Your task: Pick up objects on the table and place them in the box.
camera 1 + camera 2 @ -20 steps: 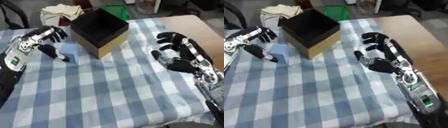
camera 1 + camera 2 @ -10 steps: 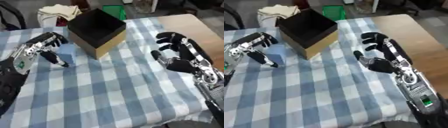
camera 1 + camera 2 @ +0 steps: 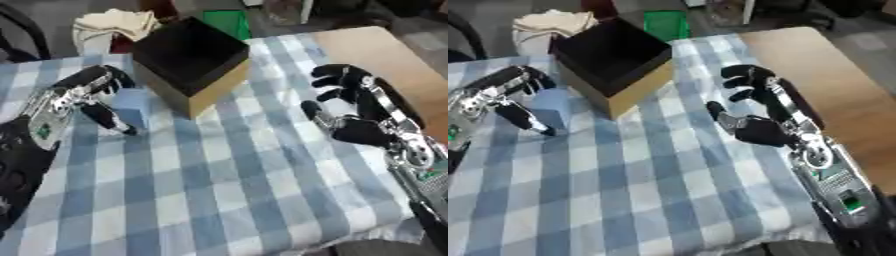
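A black box (image 3: 186,55) with tan sides stands open at the back middle of the blue checked cloth (image 3: 219,180). Just left of it lies a pale blue block (image 3: 134,106). My left hand (image 3: 77,96) is beside that block, fingers bent over its far side and thumb pointing down along its near left side; I cannot see it closed on the block. My right hand (image 3: 360,124) hovers open over the right part of the cloth, fingers spread, holding nothing.
A cream cloth bundle (image 3: 114,22) and a green thing (image 3: 226,22) lie beyond the box. Bare wooden tabletop (image 3: 376,50) shows at the right past the cloth's edge. A dark chair (image 3: 22,30) stands at the far left.
My left hand has come down and nearer to the pale blue block, its fingers curved about as before. The right hand has hardly moved.
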Controlling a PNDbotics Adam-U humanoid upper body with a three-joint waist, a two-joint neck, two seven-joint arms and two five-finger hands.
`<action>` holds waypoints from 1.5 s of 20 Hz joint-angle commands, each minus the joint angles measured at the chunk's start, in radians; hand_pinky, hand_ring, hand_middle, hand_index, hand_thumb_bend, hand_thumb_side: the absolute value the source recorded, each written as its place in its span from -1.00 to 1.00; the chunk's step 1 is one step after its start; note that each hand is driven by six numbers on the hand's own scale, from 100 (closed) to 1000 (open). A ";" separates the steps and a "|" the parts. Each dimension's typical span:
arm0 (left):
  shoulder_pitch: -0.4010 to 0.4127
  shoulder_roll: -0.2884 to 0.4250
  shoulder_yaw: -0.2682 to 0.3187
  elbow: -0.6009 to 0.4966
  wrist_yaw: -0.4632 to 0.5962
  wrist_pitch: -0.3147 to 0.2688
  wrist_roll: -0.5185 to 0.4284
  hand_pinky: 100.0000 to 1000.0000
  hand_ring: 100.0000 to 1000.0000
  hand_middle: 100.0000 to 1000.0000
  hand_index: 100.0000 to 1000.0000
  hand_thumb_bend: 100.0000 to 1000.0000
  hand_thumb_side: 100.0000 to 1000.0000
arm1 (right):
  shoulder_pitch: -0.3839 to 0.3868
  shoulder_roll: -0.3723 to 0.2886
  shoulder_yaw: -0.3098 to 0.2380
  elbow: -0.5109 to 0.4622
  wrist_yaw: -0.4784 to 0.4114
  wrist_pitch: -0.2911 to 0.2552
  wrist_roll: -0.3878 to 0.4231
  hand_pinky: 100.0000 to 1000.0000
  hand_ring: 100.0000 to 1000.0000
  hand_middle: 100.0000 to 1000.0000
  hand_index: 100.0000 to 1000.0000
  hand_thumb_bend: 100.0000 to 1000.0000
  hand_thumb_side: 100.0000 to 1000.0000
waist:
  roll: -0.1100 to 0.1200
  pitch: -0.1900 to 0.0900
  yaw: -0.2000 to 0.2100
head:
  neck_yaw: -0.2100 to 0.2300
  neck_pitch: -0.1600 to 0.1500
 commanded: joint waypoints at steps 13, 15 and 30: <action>-0.018 0.017 0.019 0.004 -0.119 0.001 0.056 0.28 0.16 0.12 0.37 0.55 -1.00 | -0.017 -0.015 -0.003 -0.011 -0.006 -0.003 0.007 0.28 0.52 0.47 0.57 -0.46 -0.70 | 0.004 -0.010 -0.011 | -0.005 0.004; -0.017 0.016 0.022 0.008 -0.129 -0.002 0.065 0.25 0.14 0.09 0.35 0.54 -1.00 | -0.017 -0.014 -0.003 -0.011 -0.006 -0.003 0.008 0.28 0.52 0.47 0.57 -0.46 -0.70 | 0.004 -0.009 -0.013 | -0.006 0.004; -0.008 0.031 0.045 -0.015 -0.015 0.032 0.272 -0.24 -0.48 -0.62 -0.40 0.49 -1.00 | -0.012 -0.012 -0.007 -0.009 -0.005 -0.004 0.006 0.28 0.52 0.47 0.57 -0.47 -0.69 | 0.003 -0.010 -0.012 | -0.013 0.005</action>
